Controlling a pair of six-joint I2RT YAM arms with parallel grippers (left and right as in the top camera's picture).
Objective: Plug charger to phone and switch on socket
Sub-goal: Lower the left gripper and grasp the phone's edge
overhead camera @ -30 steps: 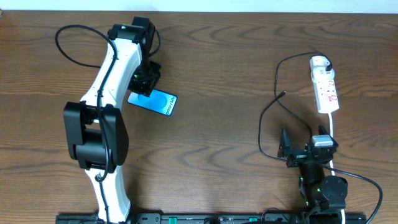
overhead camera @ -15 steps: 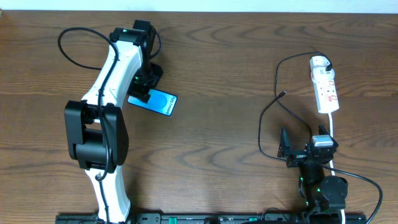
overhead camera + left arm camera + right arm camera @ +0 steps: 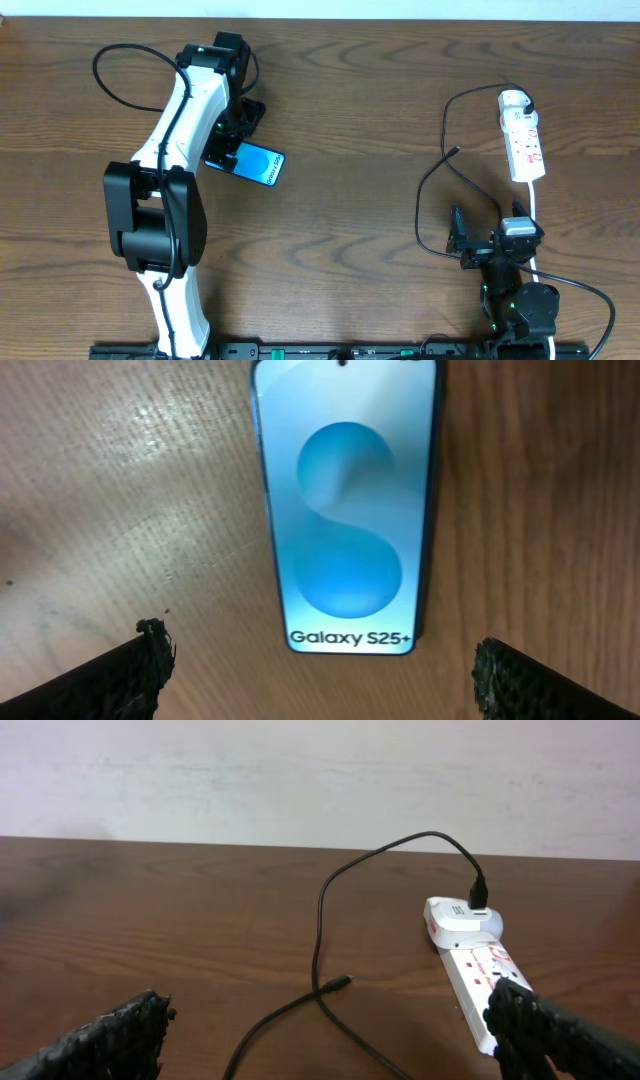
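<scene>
Open table mid-span — charger rightward

On the desk the phone lies left, one end below the left tool's fingers (touching neither). Far right lies the socket; the charger loops from its far end, tip just left.

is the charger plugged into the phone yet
Out. The charger tip lies loose beside the socket, well apart from the phone.
</scene>
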